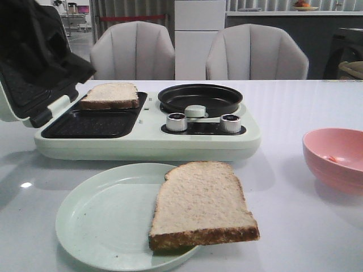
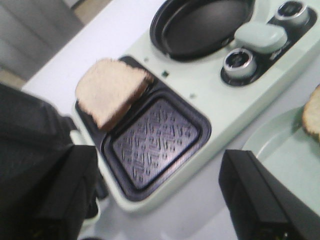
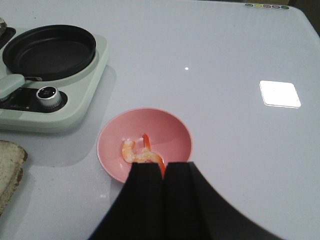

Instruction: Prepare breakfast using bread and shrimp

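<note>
Shrimp lies in pink bowl; right hand closed above, left hand open.

Black claws, plain and matte

The left claw shows as two broad, blocky black fingers with squared edges, blurred and without visible markings. The right claw is two flat black fingers that widen toward the wrist, smooth and unmarked. No cables or screws can be made out.
</note>
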Tool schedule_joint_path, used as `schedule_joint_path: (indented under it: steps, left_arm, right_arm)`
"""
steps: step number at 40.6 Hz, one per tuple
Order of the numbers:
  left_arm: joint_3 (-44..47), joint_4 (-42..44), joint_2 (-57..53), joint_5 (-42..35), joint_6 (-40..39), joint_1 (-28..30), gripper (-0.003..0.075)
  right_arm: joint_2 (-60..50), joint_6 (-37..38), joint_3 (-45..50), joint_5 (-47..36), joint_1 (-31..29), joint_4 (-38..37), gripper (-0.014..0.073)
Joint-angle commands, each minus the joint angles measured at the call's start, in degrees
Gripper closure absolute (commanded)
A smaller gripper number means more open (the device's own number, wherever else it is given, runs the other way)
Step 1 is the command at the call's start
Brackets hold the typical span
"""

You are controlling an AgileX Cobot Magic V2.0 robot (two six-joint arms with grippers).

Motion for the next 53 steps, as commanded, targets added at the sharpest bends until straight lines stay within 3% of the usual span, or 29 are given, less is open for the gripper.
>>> schedule_joint_path:
  steps: [1, 7, 16, 31, 42, 53]
  left_arm:
    - [-1.9, -18.6, -2.3, 11.5, 15.6, -1.8, 0.0171]
    - [-2.1, -34.6, -2.8, 22.0, 27.8, -1.8, 0.0171]
    - [-2.0, -53.4, -11.1, 20.7, 39.2, -1.2, 0.0171]
    - [3.0, -71.6, -34.2, 19.9, 41.2, 7.0, 0.0195]
    - [9.8, -75.5, -45.4, 13.4, 41.2, 7.0, 0.0284]
    - [10.0, -75.4, -46.1, 12.6, 41.2, 7.0, 0.0346]
  right_arm:
    - [0.8, -0.2, -1.6, -4.2, -0.3, 0.0, 0.0585]
    - [0.8, -0.2, -1.6, -4.2, -0.3, 0.0, 0.0585]
    - [0.8, -0.2, -1.6, -4.2, -0.3, 0.1, 0.0585]
    - [0.8, -0.2, -1.6, -4.6, -0.3, 2.1, 0.0585]
    - [0.8, -0.2, -1.5, -4.2, -0.2, 5.0, 0.0585]
    - [0.8, -0.2, -1.5, -4.5, -0.2, 5.4, 0.0585]
